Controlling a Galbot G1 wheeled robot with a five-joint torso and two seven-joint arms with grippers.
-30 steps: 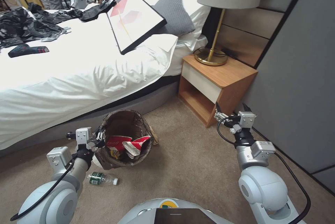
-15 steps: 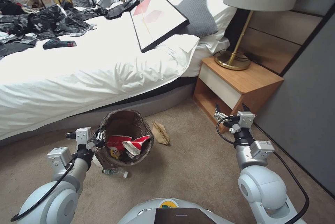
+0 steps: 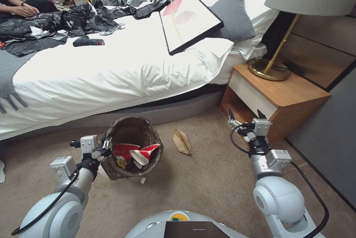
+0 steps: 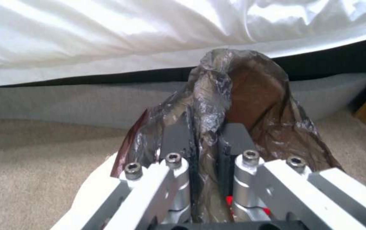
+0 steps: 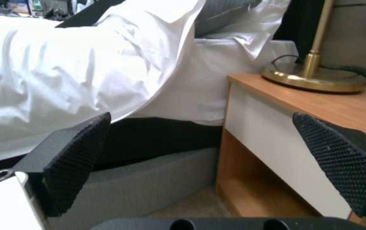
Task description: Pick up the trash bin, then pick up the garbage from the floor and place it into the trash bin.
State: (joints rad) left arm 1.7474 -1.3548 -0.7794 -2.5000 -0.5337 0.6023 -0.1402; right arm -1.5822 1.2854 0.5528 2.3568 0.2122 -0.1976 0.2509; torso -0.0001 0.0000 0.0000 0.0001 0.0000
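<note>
**Tool state check**

Your left tool [image 3: 105, 145] was clenched on the rim of the trash bin [image 3: 131, 145], pinching its bag, beside the bed [image 3: 111, 71]. Your right tool [image 3: 244, 113] hung wide open, empty, near the nightstand [image 3: 285, 97].

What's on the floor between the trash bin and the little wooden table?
In the head view, a flat brown paper bag lies on the carpet between the trash bin and the nightstand. The rest of that stretch is bare.
</note>
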